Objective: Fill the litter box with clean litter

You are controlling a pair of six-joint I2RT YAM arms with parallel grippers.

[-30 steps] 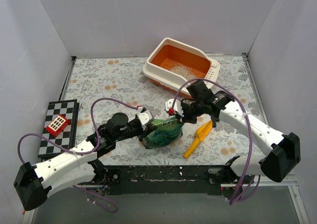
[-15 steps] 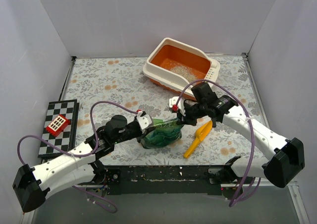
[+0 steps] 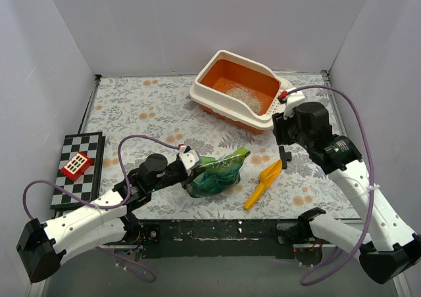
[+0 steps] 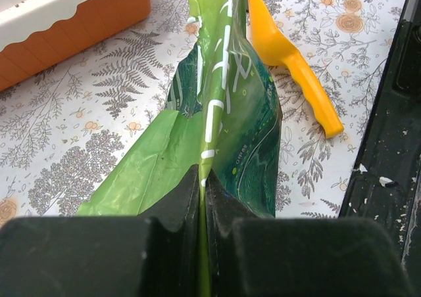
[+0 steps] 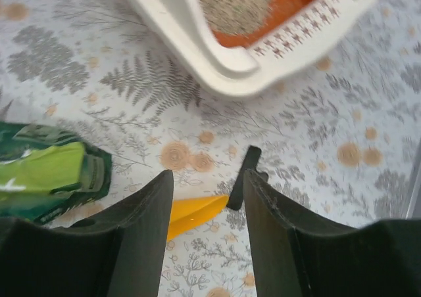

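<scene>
Two arms reached over the floral-patterned desk (image 3: 145,106). The left tool (image 3: 193,160) was closed on the crinkly green foil bag (image 3: 216,175). In its wrist view the two black fingers (image 4: 177,202) were pressed together with a thin fold of the bag's light green edge pinched between them. The bag (image 4: 243,133) sat on the desk near the front edge, its top stretched out towards the scoop. The right tool (image 3: 281,131) hung above the desk just in front of the litter box's near right corner. Its wrist view showed its fingers (image 5: 148,218) standing apart with nothing between them. The litter box (image 3: 210,100) sat towards the back of the desk, right of centre and angled, its orange inside ringed by the white rim and its perforated white ledge at the right end. One small heap of pale grey-beige clean litter (image 3: 245,96) lay inside it towards that ledge, and much of the orange floor was bare. The right wrist view showed the same heap (image 5: 230,1) just behind the box's white rim (image 5: 197,41). The yellow-orange plastic scoop (image 3: 263,182) lay flat on the desk just right of the bag, apart from both tools, with a small black piece (image 3: 284,158) that I could not identify lying beside its bowl. A black-and-white chessboard (image 3: 69,188) sat at the left edge of the desk with a small red-and-white item (image 3: 77,164) on top.
</scene>
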